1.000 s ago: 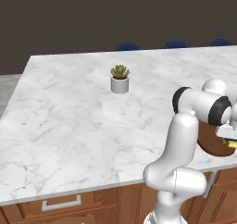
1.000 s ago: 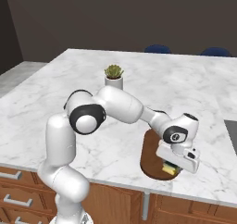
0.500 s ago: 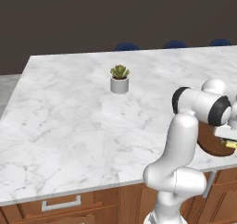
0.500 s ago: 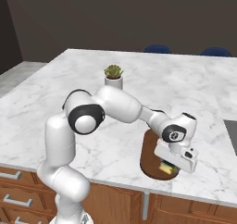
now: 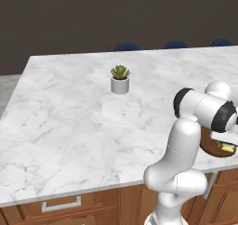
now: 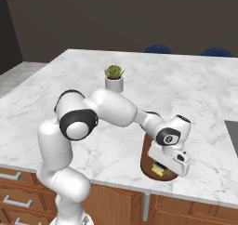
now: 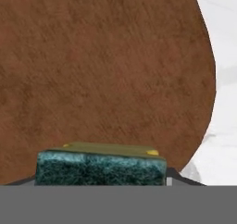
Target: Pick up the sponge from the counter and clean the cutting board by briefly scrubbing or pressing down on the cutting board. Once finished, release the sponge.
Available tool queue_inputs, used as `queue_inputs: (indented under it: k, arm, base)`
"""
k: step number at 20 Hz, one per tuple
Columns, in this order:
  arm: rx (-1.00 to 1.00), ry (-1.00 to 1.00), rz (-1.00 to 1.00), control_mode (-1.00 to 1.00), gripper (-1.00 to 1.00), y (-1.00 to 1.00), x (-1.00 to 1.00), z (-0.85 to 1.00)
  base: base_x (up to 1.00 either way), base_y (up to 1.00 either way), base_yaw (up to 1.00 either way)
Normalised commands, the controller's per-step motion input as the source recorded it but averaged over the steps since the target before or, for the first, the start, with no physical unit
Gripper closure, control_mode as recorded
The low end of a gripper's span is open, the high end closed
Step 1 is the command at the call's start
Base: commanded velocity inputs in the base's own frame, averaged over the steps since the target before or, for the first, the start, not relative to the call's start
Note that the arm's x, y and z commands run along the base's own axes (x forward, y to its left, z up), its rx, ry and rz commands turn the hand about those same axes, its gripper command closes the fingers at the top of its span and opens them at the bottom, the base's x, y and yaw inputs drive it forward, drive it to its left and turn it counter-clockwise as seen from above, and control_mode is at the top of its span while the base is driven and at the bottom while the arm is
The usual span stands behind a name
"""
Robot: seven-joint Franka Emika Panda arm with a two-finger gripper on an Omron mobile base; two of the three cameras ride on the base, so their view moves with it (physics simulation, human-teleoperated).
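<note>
The dark reddish-brown cutting board (image 7: 106, 70) lies near the front edge of the white marble counter (image 6: 139, 94). In the right base view, part of the cutting board (image 6: 146, 158) shows under my hand. The sponge (image 7: 101, 168), yellow with its dark green layer facing the camera, rests on the board. My gripper (image 7: 104, 181) is shut on it, a fingertip at each end. From the right base, my gripper (image 6: 162, 166) points down at the board with the yellow sponge (image 6: 161, 171) below it. From the left base, the sponge (image 5: 227, 147) peeks out over the board (image 5: 210, 146).
A small potted plant (image 5: 120, 79) in a white pot stands mid-counter, well behind the board, and shows as the plant (image 6: 114, 77) from the right base. Brown cabinets with drawer handles (image 5: 61, 204) run below. Blue chair backs (image 6: 158, 49) line the far edge.
My hand has slid slightly left over the cutting board in the right base view, the sponge still under it. The plant has not moved.
</note>
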Motion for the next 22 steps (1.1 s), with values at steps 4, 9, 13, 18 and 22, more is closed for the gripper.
queue_inputs:
  k: [4,9,13,18,22]
  arm:
    - [0.00,0.02,-0.03,-1.00,1.00,0.59,-0.03,-0.34]
    - [0.00,0.03,-0.01,-1.00,1.00,0.51,0.00,-0.31]
    - [0.00,0.03,0.00,-1.00,1.00,0.59,0.00,-0.34]
    - [0.00,0.00,0.00,-1.00,1.00,0.63,0.04,-0.28]
    - [0.00,0.00,0.00,-1.00,1.00,0.55,0.25,-0.22]
  base:
    - [0.00,0.00,0.00]
    - [0.00,0.00,0.00]
    - [0.00,0.00,0.00]
    - [0.00,0.00,0.00]
    - [0.00,0.00,0.00]
